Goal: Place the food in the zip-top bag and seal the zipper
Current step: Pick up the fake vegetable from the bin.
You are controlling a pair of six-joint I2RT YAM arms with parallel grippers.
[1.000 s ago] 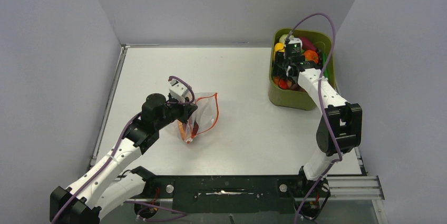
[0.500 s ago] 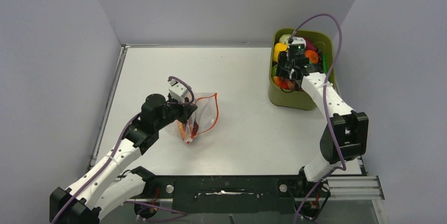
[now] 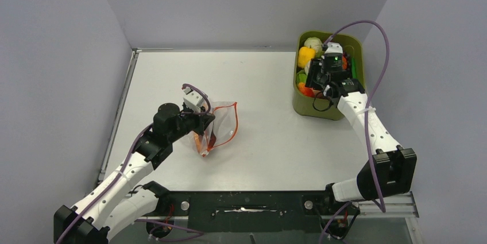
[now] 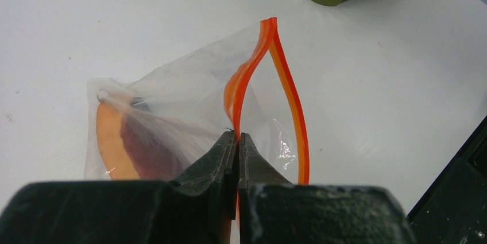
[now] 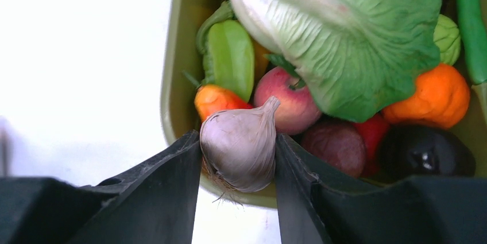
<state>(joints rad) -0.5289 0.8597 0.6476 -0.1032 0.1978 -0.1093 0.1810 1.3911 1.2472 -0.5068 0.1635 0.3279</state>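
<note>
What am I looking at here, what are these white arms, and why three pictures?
Two robot arms bolted to a white table. The wide picture looks down from above; the other two come from a camera on each wrist. The left gripper is pinched shut on the orange zipper of a clear bag, holding its mouth open. The right gripper holds a toy garlic above a green tub of toy food.

open table between zip-top bag and tub, food crowding tub
</note>
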